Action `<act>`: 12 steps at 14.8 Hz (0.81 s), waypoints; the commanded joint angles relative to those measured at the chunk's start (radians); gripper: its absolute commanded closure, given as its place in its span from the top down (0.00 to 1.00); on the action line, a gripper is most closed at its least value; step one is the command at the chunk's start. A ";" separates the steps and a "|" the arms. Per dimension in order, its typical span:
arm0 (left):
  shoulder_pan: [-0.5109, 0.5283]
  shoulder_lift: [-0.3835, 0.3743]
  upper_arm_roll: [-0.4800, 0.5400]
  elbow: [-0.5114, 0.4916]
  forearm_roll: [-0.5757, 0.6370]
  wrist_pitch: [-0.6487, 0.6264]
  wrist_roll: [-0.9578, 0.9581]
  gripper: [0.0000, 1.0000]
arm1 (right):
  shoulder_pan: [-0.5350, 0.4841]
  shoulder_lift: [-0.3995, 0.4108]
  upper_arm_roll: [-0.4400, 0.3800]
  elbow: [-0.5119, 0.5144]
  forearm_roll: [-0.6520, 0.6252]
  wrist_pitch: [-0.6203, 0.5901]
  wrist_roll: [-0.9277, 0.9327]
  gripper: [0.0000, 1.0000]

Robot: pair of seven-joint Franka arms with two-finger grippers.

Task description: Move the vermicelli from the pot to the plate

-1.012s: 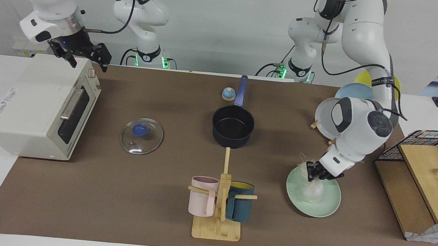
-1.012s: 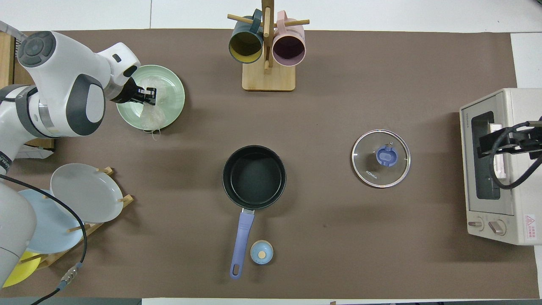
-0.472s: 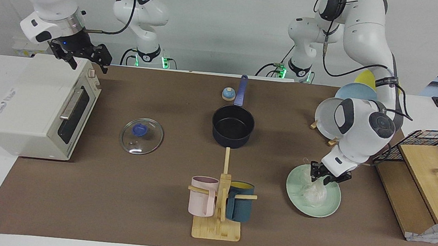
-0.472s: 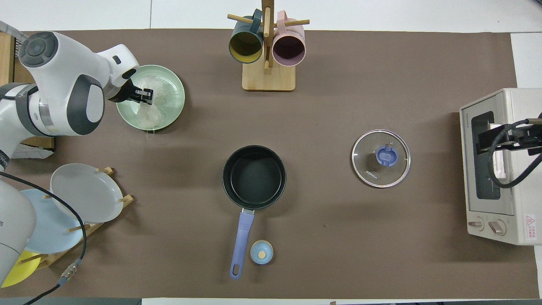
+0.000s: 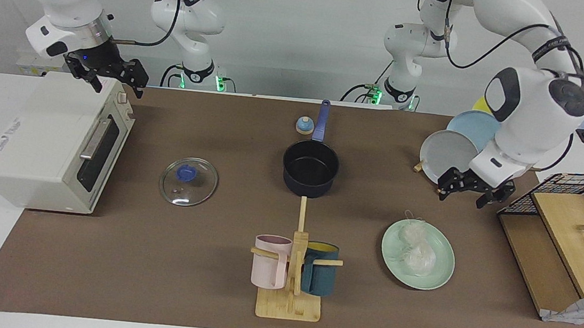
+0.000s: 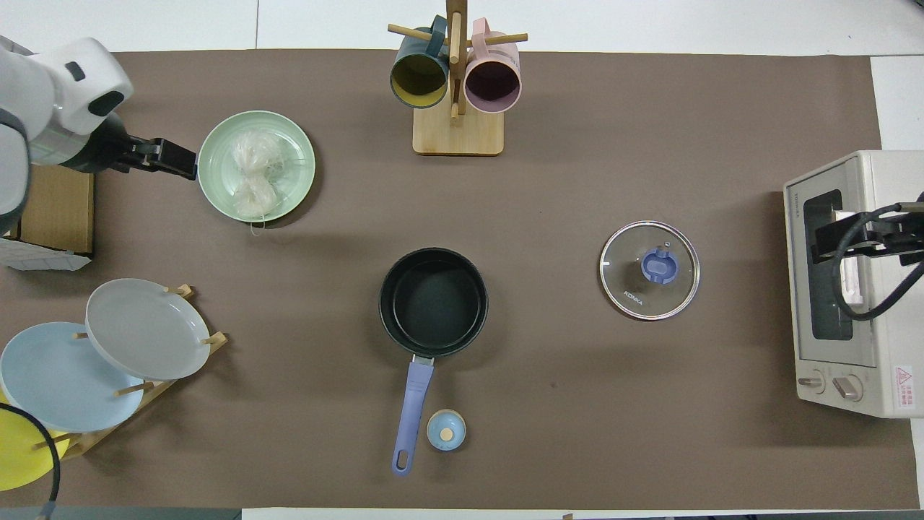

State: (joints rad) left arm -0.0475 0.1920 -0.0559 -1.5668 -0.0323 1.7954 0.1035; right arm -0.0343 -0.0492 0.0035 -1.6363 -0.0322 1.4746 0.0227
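The left gripper (image 5: pixel 470 191) is seen raised in the air with its fingers (image 5: pixel 483 199) spread wide apart; nothing is held between them and nothing is touched. It is found over the brown mat beside the mint green plate (image 5: pixel 443 264), toward the left arm's end of the table, well clear of the plate's rim. In the overhead view the left gripper (image 6: pixel 166 155) is shown just beside the plate (image 6: pixel 299 155), pointing toward it.

The vermicelli (image 5: pixel 416 246) is seen lying in the plate as a loose, translucent whitish bundle of thin strands, pinched somewhat across its middle. From above, the vermicelli (image 6: pixel 255 175) is seen to cover the middle of the plate, with a few stray strands trailing over the rim on the side nearer the robots.

The pot (image 5: pixel 310 169) is shown nearer to the robots than the plate and toward the right arm's end from it, well apart; its black inside is bare and its blue handle is pointed toward the robots. The pot (image 6: pixel 433 302) is confirmed bare inside in the overhead view.

The right gripper (image 5: pixel 112 73) is held waiting over the toaster oven (image 5: pixel 53 141), much farther from the plate than the pot, with its fingers apart and nothing held.
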 commanded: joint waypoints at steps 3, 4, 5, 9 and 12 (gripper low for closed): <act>0.008 -0.153 0.004 -0.053 0.026 -0.180 -0.053 1.00 | -0.010 -0.008 -0.002 -0.013 0.026 0.010 -0.024 1.00; 0.008 -0.179 0.004 -0.074 0.026 -0.185 -0.083 1.00 | -0.009 -0.008 -0.002 -0.013 0.026 0.010 -0.024 1.00; 0.006 -0.202 0.004 -0.097 0.026 -0.185 -0.109 1.00 | -0.009 -0.008 -0.002 -0.013 0.026 0.009 -0.024 1.00; 0.005 -0.293 0.002 -0.211 0.026 -0.185 -0.154 1.00 | -0.009 -0.008 -0.002 -0.013 0.026 0.010 -0.024 1.00; 0.006 -0.287 -0.001 -0.176 0.026 -0.201 -0.160 1.00 | -0.009 -0.008 -0.002 -0.013 0.026 0.009 -0.024 1.00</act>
State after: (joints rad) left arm -0.0443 -0.0691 -0.0525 -1.7322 -0.0264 1.6049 -0.0365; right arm -0.0344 -0.0492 0.0035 -1.6364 -0.0322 1.4746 0.0227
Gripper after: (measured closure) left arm 0.000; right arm 0.000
